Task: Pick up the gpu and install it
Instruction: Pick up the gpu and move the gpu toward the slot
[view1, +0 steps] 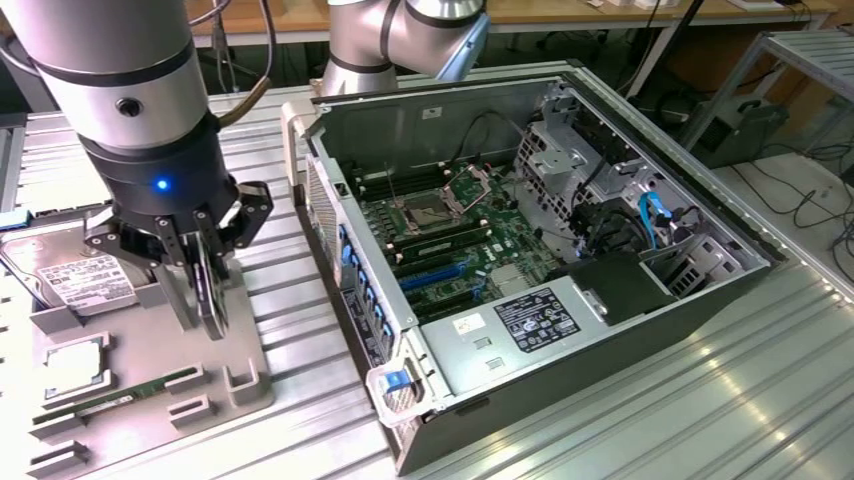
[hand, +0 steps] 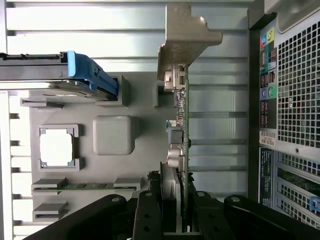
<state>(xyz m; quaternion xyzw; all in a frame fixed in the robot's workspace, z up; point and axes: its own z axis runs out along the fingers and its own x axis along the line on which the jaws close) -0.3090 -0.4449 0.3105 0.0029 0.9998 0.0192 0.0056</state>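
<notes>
The gpu (view1: 208, 292) hangs on edge from my gripper above the grey holder tray (view1: 247, 385), at the exterior view's left. My gripper (view1: 200, 270) comes down from above with a finger on each side of the card and looks shut on it. In the wrist view the gpu (hand: 184, 125) is edge-on, with its green board, its heatsink and its silver bracket (hand: 187, 35) at the far end. The black fingers (hand: 146, 215) press in on both faces. The open computer case (view1: 534, 230) lies beside the tray, its motherboard (view1: 447, 235) exposed.
The tray holds a silver hard drive (view1: 78, 275), a processor (view1: 74, 360) and a green memory stick (view1: 127, 392). The case's rear panel (hand: 290, 100) stands close beside the card. The arm's base (view1: 387, 40) rises behind the case. The table is ribbed metal.
</notes>
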